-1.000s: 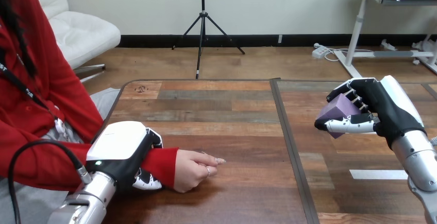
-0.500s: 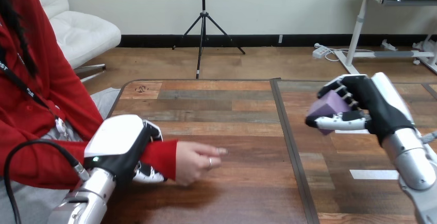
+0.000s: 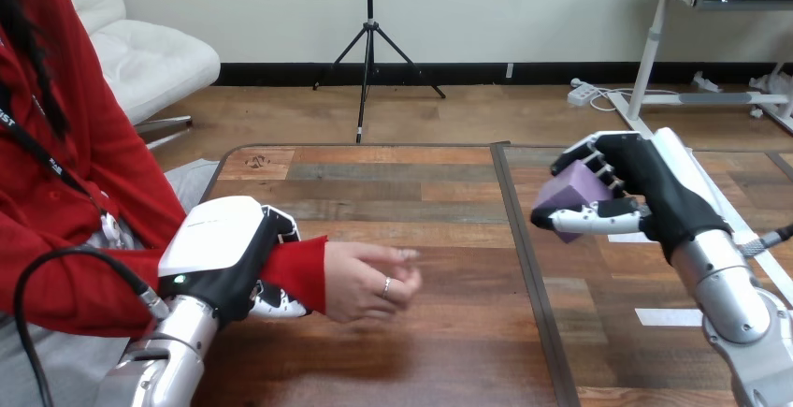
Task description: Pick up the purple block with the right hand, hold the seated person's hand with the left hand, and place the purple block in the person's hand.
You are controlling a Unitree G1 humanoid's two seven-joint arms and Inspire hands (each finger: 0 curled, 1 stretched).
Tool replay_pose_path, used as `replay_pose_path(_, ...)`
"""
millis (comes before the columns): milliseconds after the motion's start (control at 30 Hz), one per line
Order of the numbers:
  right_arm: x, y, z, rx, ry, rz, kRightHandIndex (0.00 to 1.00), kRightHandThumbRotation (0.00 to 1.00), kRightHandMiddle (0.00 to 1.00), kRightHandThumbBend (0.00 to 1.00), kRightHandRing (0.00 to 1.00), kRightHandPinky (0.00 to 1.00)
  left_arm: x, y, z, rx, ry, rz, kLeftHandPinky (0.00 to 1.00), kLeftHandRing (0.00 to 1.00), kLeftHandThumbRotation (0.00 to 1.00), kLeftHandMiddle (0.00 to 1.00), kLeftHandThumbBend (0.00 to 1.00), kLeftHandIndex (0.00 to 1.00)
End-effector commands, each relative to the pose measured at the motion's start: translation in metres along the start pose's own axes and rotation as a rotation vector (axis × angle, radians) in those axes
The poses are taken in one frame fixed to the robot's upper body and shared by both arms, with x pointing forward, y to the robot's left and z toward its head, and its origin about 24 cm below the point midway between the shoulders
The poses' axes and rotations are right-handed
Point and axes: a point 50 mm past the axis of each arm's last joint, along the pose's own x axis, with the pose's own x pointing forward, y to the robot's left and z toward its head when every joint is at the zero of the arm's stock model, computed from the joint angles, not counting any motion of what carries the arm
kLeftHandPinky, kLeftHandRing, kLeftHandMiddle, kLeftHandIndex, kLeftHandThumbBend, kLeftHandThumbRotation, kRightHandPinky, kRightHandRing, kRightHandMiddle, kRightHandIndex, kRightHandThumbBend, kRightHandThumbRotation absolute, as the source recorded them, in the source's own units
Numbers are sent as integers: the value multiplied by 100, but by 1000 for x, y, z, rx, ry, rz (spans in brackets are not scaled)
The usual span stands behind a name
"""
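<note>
**Block carried leftward over the counter, wrist held**

The counter (image 3: 421, 192) is planked wood in mixed browns, split by a dark seam (image 3: 526, 267) into two panels; a strip of white tape (image 3: 669, 316) lies on the right panel. The right hand (image 3: 655, 187) hangs above that panel, fingers and thumb clenched around the purple block (image 3: 572, 190), which is clear of the wood and close to the seam. The left hand (image 3: 224, 253) has its fingers wrapped round the red sleeve (image 3: 297, 271) at the wrist; the person's hand (image 3: 369, 281) reaches past it over the left panel, its fingers loosely bent.

Against a second ago, the right hand and block have travelled left, toward the seam; the person's hand and the left hand on it sit a little further up the counter, and the person's fingers have loosened.
</note>
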Motion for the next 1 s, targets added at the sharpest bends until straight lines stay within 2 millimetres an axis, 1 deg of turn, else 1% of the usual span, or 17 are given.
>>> replay_pose_path(0,13,-13,41,-3,-162,-48,50,0,44,67,35,30,33,68,34,-40,-136,299,24,31,0,37,70,38)
replay_pose_path(300,12,-7,52,22,-204,-35,49,0,43,67,35,30,41,74,42,-52,-150,318,23,30,0,37,69,38)
replay_pose_path(967,8,4,71,55,-286,-11,47,0,41,67,32,27,53,81,60,-69,-194,338,23,30,0,37,72,37)
